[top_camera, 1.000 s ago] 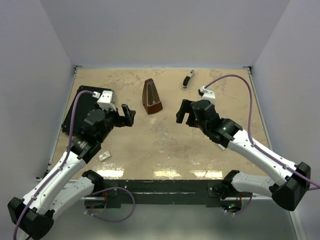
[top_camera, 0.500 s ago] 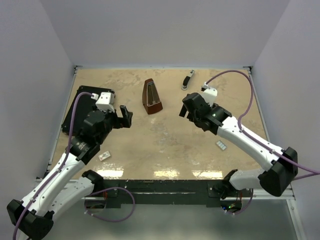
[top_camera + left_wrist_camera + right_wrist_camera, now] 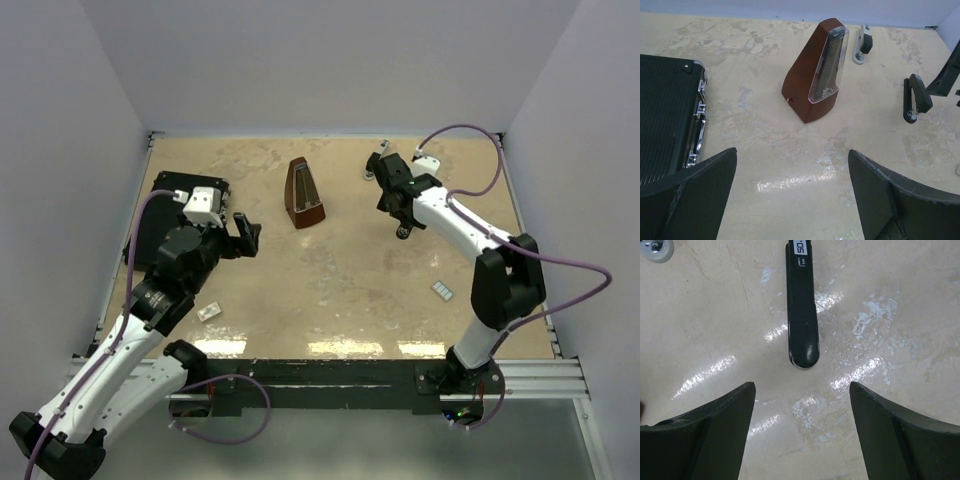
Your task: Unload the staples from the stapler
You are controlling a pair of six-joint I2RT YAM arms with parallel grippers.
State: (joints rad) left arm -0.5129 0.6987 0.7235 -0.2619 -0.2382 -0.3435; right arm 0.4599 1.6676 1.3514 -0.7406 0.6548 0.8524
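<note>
Top external view gives us the table [image 3: 330,290] from above, with the stapler [image 3: 369,174] lying toward the far edge, to the right of the brown metronome [image 3: 304,195] and well apart from it. We see the right claw [image 3: 380,165] directly over the stapler, covering most of it, so only its dark rounded end shows past the black fingers.

From the right wrist view we look straight down. The stapler [image 3: 802,315] is a slim black bar with white lettering, running from the top edge down to a rounded end. The right claw [image 3: 801,387] has its two fingers spread wide. The rounded end stops just short of the gap between them, and neither finger touches it.

Over on the left, we find the left claw [image 3: 248,235] held between the black case [image 3: 160,185] and the metronome. Its fingers are also wide apart, with nothing between them.

From the left wrist view we see the left claw [image 3: 792,152] facing the upright metronome [image 3: 815,75]. The case [image 3: 665,115] lies to its left, and the stapler [image 3: 862,45] lies flat well to the right of the metronome.

A small whitish piece [image 3: 209,311] lies near the left arm, and a second whitish piece [image 3: 442,290] lies beside the right arm. We cannot tell what either one is.
</note>
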